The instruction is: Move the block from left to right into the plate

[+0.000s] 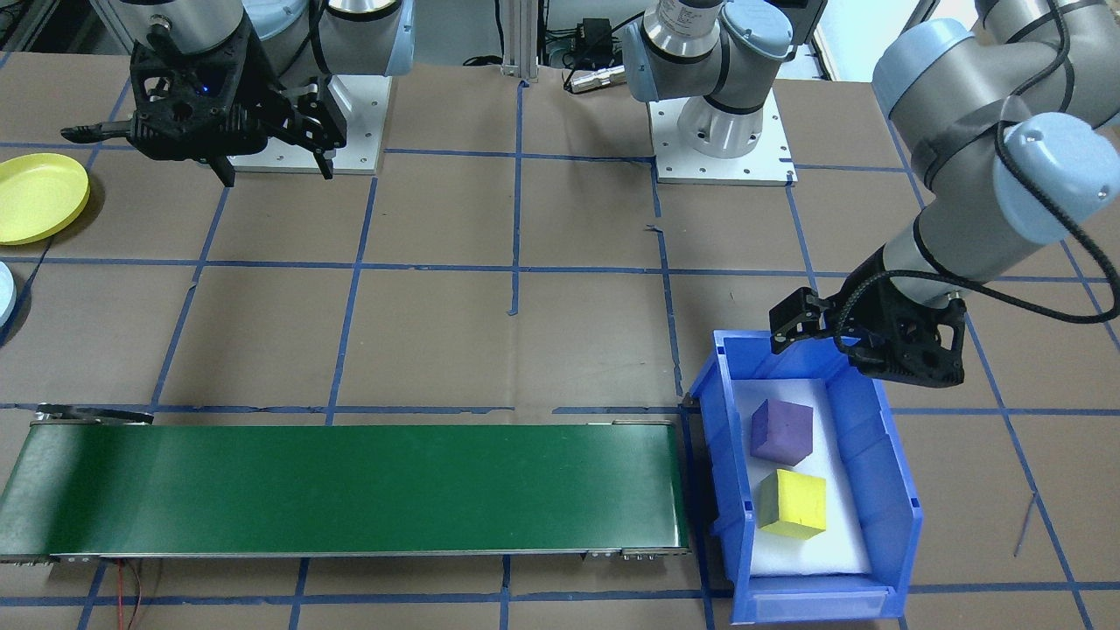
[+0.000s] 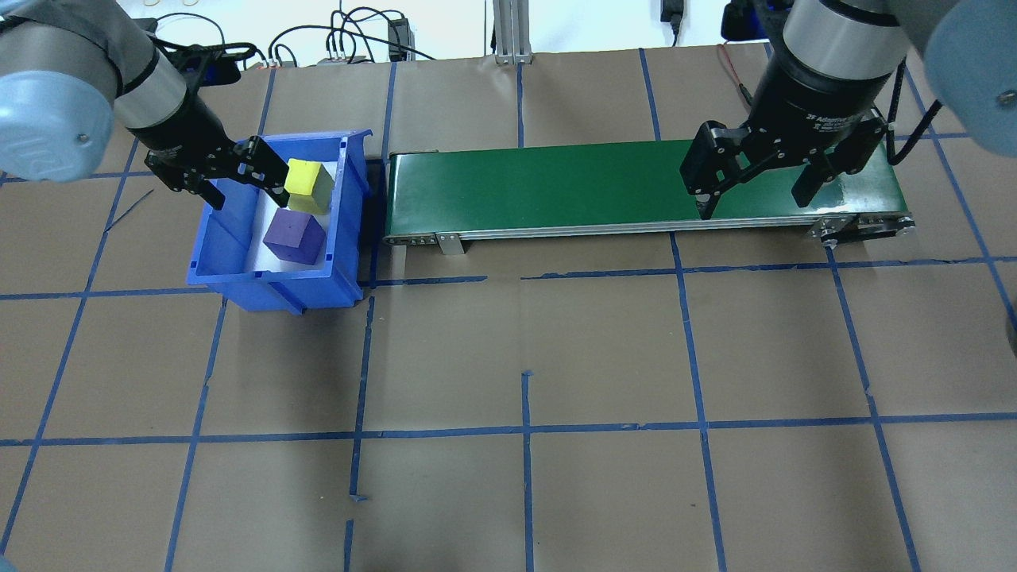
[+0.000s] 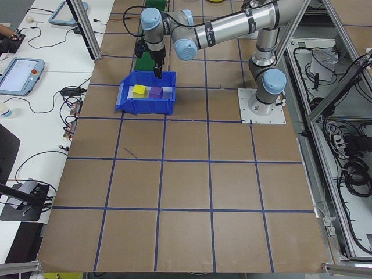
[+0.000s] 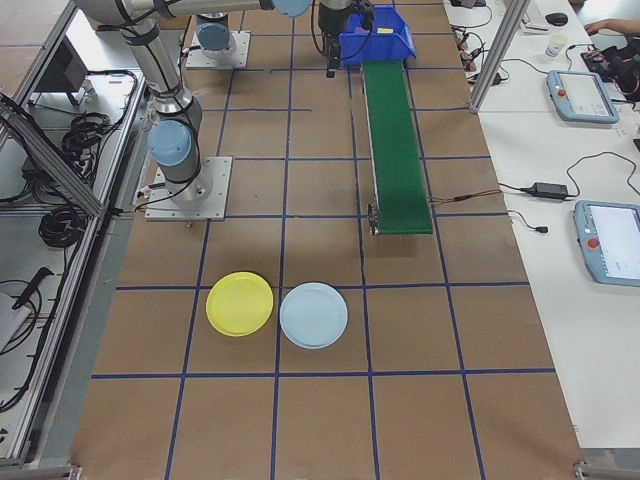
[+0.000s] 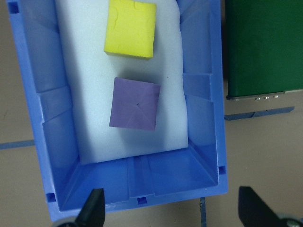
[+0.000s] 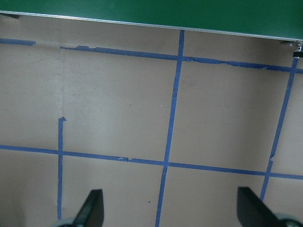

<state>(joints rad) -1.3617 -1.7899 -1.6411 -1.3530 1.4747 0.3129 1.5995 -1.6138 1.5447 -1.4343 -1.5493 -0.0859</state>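
Risk: left gripper (image 5: 168,210), fingers spread wide, hangs above blue bin (image 5: 207,94) near wall | purple block (image 5: 135,104) beside yellow block (image 5: 130,28); off-centre descent could clip wall | right gripper (image 2: 755,187) wide, empty.

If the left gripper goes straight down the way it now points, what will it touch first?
Probably the near end wall of the blue plastic bin: the open left gripper points down about over that wall, short of the purple foam cube. Depth is unclear, so it could land just inside.
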